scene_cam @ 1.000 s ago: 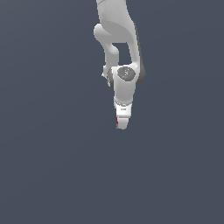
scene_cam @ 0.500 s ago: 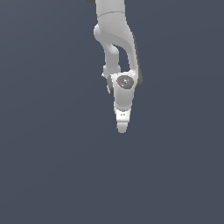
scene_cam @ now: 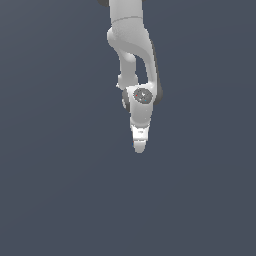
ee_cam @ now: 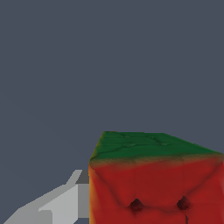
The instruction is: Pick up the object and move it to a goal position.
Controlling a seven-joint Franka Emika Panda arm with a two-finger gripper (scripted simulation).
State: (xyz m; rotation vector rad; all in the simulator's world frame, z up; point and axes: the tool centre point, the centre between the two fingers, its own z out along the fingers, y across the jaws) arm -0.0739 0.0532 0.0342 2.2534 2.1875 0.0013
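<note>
We saw the gripper [scene_cam: 139, 146] pointing down from the arm [scene_cam: 131, 45]. A red block [ee_cam: 157, 188] with a green face sat against one finger [ee_cam: 57, 205]; whether it was gripped, we could not tell.

The white Franka robot arm [scene_cam: 131, 55] reaches down from above, its gripper [scene_cam: 139, 145] below the wrist. In the wrist view, the red, green-topped blocky object [ee_cam: 153, 179] sits touching a grey gripper finger [ee_cam: 61, 203].

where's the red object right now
In the wrist view the red object, green on its upper face, sits right against a grey gripper finger. In the exterior view it can't be made out below the gripper.
</note>
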